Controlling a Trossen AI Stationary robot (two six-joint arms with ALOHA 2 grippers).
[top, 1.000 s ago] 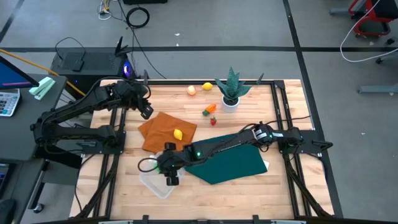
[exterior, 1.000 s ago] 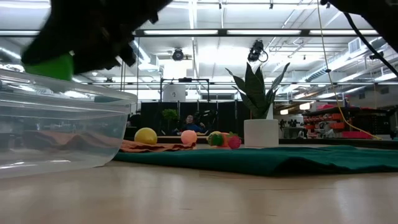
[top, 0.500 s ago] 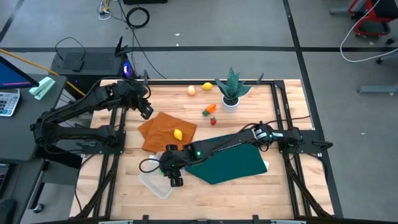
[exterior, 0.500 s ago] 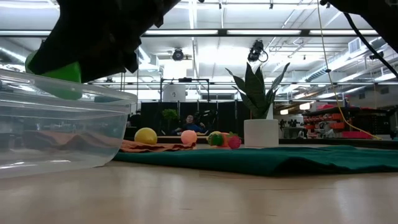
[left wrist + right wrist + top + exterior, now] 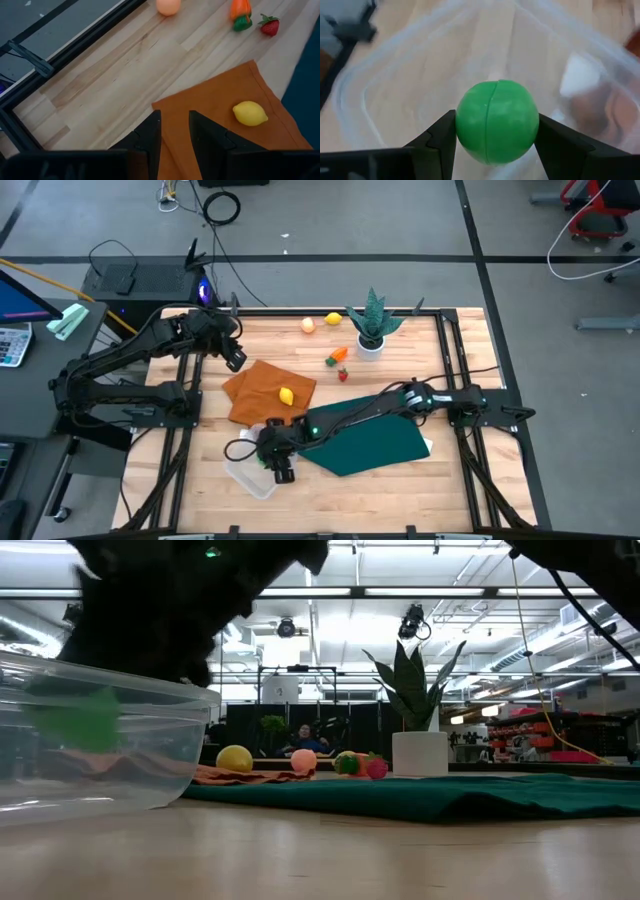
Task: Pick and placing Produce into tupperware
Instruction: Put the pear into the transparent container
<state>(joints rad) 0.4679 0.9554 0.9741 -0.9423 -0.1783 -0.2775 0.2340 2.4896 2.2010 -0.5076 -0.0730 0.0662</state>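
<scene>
My right gripper (image 5: 277,463) reaches over the clear tub (image 5: 246,475) at the table's near left and is shut on a green ball (image 5: 496,121). In the low view the ball (image 5: 85,718) shows through the tub's wall, below the rim. My left gripper (image 5: 236,361) waits at the far left above the orange cloth (image 5: 262,392), its fingers a narrow gap apart and empty. A yellow lemon (image 5: 287,395) lies on that cloth. A second lemon (image 5: 333,319), a peach (image 5: 308,325), an orange-and-green piece (image 5: 335,358) and a strawberry (image 5: 343,375) lie on the wood. My right gripper pinches the green ball between its two fingers, one on each opposite side (image 5: 462,125). The fingers come from above, pointing down into the tub. The ball hangs inside the tub, below the rim and clear of the floor.
A spiky green plant in a white pot (image 5: 372,328) stands at the far middle. A dark green cloth (image 5: 375,442) lies under my right arm, right of the tub. Bare wood (image 5: 400,500) lies along the near edge.
My right gripper has gone down with the green ball, from above the tub's rim to inside the tub. It stays shut on the ball.
</scene>
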